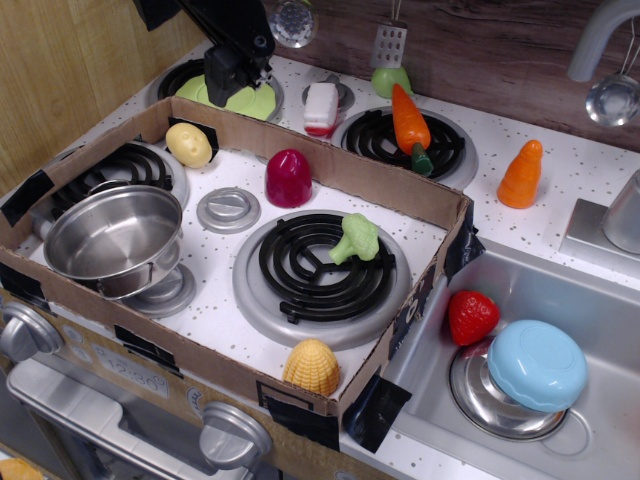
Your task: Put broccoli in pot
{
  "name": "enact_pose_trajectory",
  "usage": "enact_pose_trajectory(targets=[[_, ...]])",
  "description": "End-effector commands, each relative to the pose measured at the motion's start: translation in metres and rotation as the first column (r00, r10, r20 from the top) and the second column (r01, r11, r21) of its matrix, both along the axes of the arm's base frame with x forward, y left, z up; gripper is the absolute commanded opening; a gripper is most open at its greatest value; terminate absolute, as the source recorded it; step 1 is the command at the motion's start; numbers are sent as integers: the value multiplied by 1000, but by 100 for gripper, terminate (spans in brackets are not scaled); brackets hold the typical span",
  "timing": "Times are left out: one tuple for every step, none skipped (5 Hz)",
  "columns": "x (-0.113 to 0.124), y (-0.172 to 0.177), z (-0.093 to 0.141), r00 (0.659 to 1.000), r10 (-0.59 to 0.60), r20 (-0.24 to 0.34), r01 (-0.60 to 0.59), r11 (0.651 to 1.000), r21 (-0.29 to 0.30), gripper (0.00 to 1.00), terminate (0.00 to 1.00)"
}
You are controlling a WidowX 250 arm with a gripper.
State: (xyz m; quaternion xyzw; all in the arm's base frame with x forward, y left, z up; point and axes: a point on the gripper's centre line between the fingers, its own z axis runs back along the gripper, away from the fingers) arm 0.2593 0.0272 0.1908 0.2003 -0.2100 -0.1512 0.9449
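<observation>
Toy stove clutter, non-task items

Carrot on rear burner; orange cone beside it; strawberry and blue dome in sink; corn, maroon piece, yellow potato inside cardboard frame.

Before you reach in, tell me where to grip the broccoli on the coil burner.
Grip the broccoli across its bumpy crown, coming straight down. It lies tilted on the burner with the pale stalk low against the coils, so the crown likely gives the jaws more hold.

Broccoli: small light-green floret, bumpy crown, pale stalk, lying tilted on black coil burner, right-centre of cardboard frame. Pot: shiny steel, rolled rim, empty, tipped a bit, front-left, well apart from broccoli.
</observation>
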Motion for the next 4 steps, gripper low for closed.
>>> enact_pose_trajectory(targets=[[0,0,0,1000,0,0,0,1000,0,100,0],[5,-13,0,1000,11,-22,-12,999,-42,100,0],[5,-28,-7,998,12,-60,-20,991,-131,100,0],[9,-38,-10,995,-12,-99,-9,979,-205,100,0]])
